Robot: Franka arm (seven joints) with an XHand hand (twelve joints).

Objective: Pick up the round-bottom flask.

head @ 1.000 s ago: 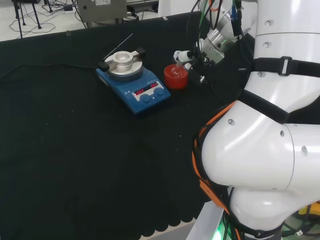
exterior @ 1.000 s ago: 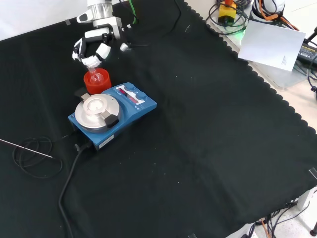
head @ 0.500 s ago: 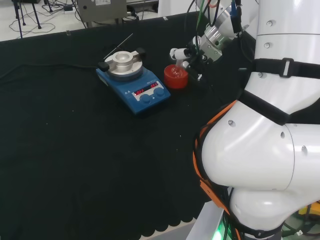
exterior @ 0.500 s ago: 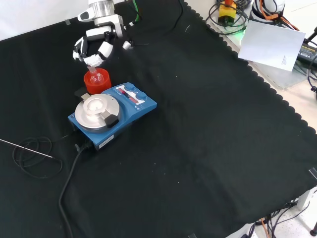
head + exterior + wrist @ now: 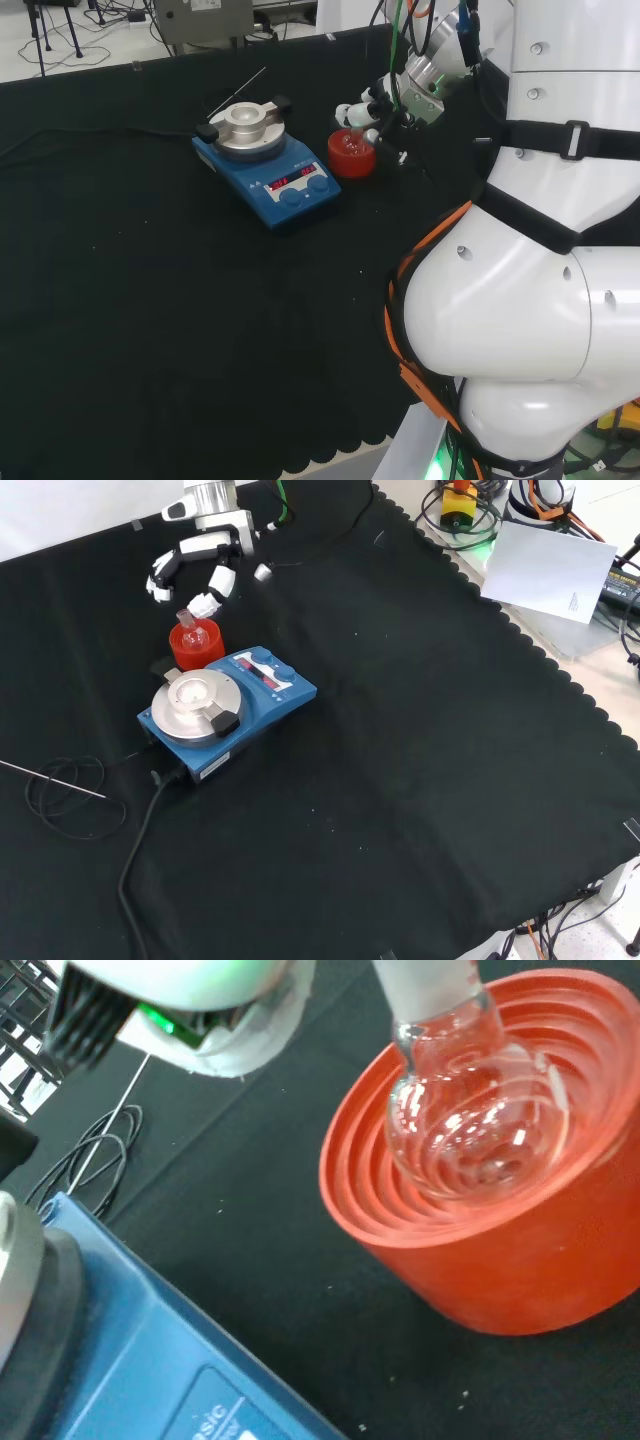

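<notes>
One glass flask (image 5: pixel 470 1120) sits in red ribbed stand (image 5: pixel 195 645), upper left of front view | hand (image 5: pixel 195 565) hovers just above its neck, fingers spread, holding nothing | blue hotplate (image 5: pixel 225 705) just below the stand

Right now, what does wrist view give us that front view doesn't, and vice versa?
Wrist view alone: the clear round-bottom flask seated in the ribbed bowl of the red stand, neck tilted, with no visible liquid in it.

Front view alone: the hand above the stand with fingers spread, one fingertip by the flask's neck, plus the whole of the hotplate's round metal top.

Both: flask, red stand, blue hotplate, coiled cable with a thin probe, black cloth.
</notes>
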